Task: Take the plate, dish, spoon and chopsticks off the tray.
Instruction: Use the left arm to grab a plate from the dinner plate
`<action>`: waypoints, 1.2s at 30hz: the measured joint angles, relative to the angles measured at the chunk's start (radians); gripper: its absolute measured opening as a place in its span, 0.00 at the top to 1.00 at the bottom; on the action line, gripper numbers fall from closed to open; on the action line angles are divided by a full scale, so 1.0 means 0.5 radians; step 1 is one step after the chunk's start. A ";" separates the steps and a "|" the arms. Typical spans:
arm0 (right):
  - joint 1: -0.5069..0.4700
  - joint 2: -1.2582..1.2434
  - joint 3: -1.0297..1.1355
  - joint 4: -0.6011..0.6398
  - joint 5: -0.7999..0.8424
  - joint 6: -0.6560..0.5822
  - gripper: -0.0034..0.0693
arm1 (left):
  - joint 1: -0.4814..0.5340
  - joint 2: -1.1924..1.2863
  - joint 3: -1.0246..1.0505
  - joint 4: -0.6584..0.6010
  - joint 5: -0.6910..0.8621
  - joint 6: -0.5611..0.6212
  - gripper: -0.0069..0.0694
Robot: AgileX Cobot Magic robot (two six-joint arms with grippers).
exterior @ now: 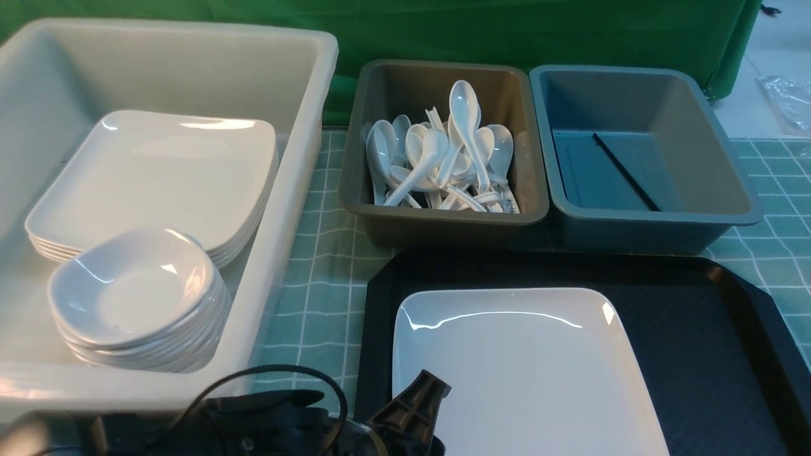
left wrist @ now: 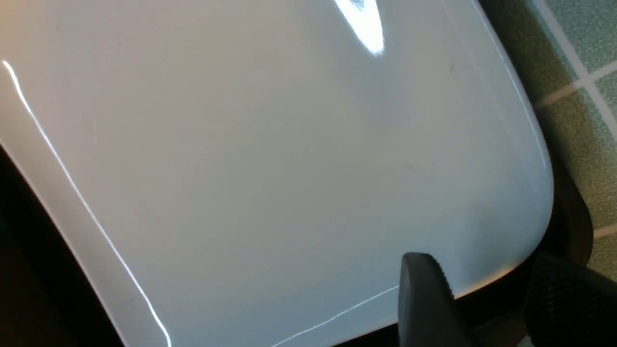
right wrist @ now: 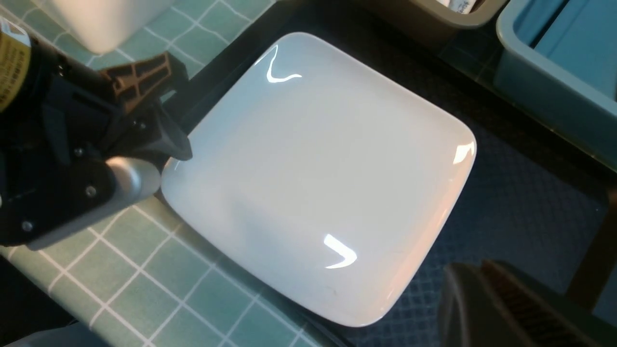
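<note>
My left hand (right wrist: 159, 115) is down at the near-left corner of the plate (exterior: 526, 373); it's spread, one finger (left wrist: 424, 299) over the glossy top, the other outside and under the rim, so the edge runs between them unpinched. The plate lies on the left part of the tray (exterior: 697, 354), and that corner juts past the tray's rim over the desk (exterior: 317, 285) with its green checked cloth. My right hand (right wrist: 496, 299) hangs over the tray, right of the plate; only dark fingertips show, and they're nearly closed. Further left, the white tub (exterior: 304, 209) holds a stack of small dishes (exterior: 136, 297), with a stack of plates (exterior: 165, 171) behind. Beyond the tray, the brown-grey tub (exterior: 443, 218) holds a heap of spoons (exterior: 443, 158); beside it, the chopsticks (exterior: 624, 171) lie slantwise in the blue-grey tub (exterior: 652, 221).
</note>
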 joint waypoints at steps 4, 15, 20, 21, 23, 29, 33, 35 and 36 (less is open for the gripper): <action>0.000 0.000 0.000 0.000 0.000 -0.002 0.86 | 0.000 0.033 0.000 0.003 0.023 0.004 0.53; 0.000 0.000 0.000 0.000 -0.002 -0.004 0.86 | 0.209 0.129 -0.002 -0.022 -0.134 0.039 0.53; 0.000 0.000 0.000 0.000 -0.004 -0.004 0.86 | 0.237 0.133 -0.002 -0.187 -0.156 0.209 0.53; 0.000 0.000 0.000 0.000 -0.009 -0.004 0.86 | 0.237 0.135 -0.002 -0.258 -0.156 0.282 0.53; 0.000 0.000 0.000 0.000 -0.018 -0.004 0.86 | 0.237 0.138 -0.002 -0.392 -0.148 0.455 0.53; 0.000 0.000 0.000 0.000 -0.035 -0.019 0.86 | 0.237 0.153 -0.002 -0.630 -0.155 0.831 0.53; 0.000 0.000 0.000 0.000 -0.037 -0.023 0.86 | 0.237 0.176 -0.002 -0.639 -0.244 0.862 0.53; 0.000 0.000 0.000 0.000 -0.037 -0.030 0.86 | 0.237 0.218 -0.002 -0.633 -0.302 0.879 0.53; 0.000 0.000 0.000 0.000 -0.037 -0.032 0.86 | 0.237 0.239 -0.002 -0.627 -0.330 0.880 0.53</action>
